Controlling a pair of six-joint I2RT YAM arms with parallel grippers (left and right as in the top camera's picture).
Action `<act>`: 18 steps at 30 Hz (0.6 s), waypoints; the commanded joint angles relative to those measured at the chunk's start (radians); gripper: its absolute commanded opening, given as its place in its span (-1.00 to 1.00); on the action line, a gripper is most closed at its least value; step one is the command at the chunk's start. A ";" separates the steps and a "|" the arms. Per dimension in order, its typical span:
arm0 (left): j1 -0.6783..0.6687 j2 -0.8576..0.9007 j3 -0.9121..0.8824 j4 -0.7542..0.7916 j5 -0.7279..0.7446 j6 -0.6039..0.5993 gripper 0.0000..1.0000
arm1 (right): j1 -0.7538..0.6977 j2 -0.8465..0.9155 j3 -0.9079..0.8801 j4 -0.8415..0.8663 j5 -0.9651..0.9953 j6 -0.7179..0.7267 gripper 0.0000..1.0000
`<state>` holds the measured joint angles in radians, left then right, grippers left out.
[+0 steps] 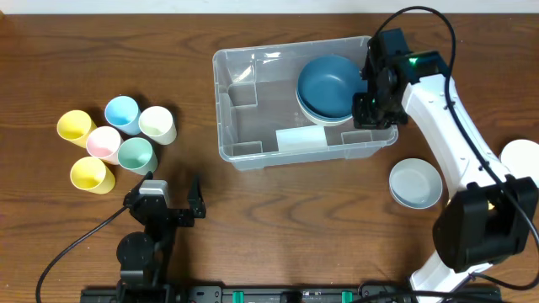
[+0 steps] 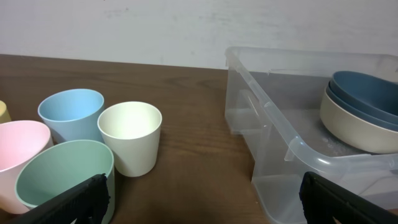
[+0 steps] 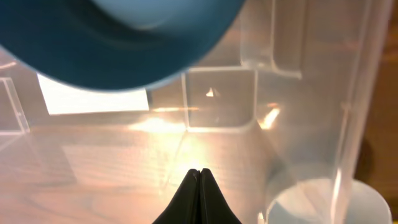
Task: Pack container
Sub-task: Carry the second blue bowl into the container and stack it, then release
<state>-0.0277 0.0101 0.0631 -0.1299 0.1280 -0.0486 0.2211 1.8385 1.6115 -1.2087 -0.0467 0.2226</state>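
Observation:
The clear container (image 1: 223, 126) stands at the table's middle, with a white label (image 3: 93, 99) on its base. At its right end a dark blue bowl (image 1: 330, 87) is nested in a cream bowl (image 2: 354, 127). My right gripper (image 1: 368, 109) hangs over that end beside the bowls. In the right wrist view its fingers (image 3: 199, 177) are pressed together with nothing between them, and the blue bowl (image 3: 118, 37) fills the top. My left gripper (image 1: 173, 198) is raised near the front edge. It is open wide and empty (image 2: 205, 205), facing the gap between cups and container (image 2: 280, 143).
Several cups cluster at the left: yellow (image 1: 74, 126), blue (image 1: 122, 112), cream (image 1: 157, 124), pink (image 1: 104, 143), green (image 1: 136, 155), yellow (image 1: 91, 174). A white bowl (image 1: 415, 183) sits right of the container, and a white dish (image 1: 522, 160) lies at the right edge.

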 commanded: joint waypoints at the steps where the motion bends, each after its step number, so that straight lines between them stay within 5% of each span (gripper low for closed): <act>1: 0.005 -0.006 -0.016 -0.030 0.012 0.010 0.96 | 0.003 -0.009 -0.005 -0.010 0.033 -0.015 -0.98; 18: 0.005 -0.006 -0.016 -0.030 0.011 0.010 0.96 | 0.003 -0.008 -0.005 -0.086 0.043 -0.022 -0.98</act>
<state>-0.0277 0.0101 0.0631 -0.1299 0.1280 -0.0483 0.2211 1.8389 1.6100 -1.2861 -0.0174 0.2176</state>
